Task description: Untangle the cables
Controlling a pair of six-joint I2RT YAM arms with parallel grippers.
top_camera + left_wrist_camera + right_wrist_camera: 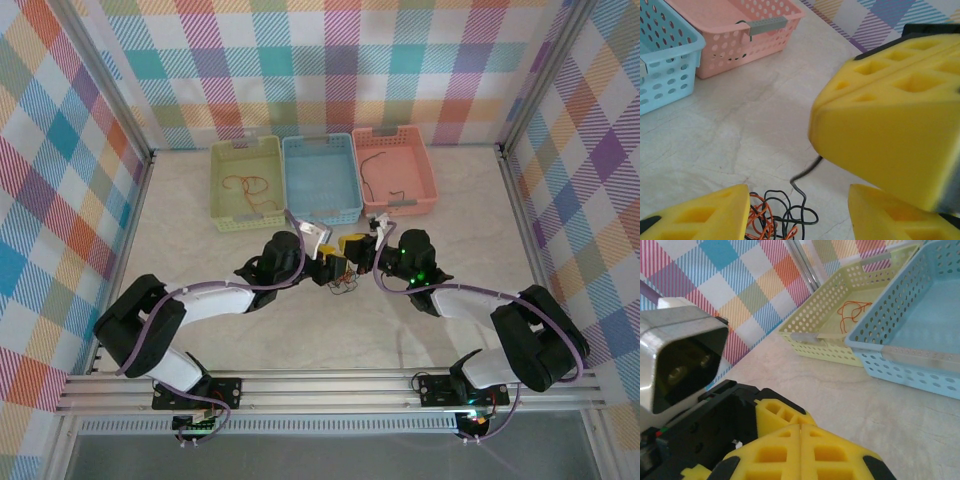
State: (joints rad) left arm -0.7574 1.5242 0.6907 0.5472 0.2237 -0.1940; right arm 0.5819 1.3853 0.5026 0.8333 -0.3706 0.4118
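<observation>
A small tangle of red-orange and black cables lies on the table at the middle. My left gripper hangs over it, open, with a yellow finger on each side of the knot. One black cable rises out of the tangle to the tip of my right gripper, whose yellow fingers are pressed together, shut on that cable's end. Both grippers meet nose to nose above the tangle, left and right.
Three baskets stand side by side at the back: yellow-green with a red-orange cable in it, blue, pink with a black cable. Plaid walls and metal rails close in the table.
</observation>
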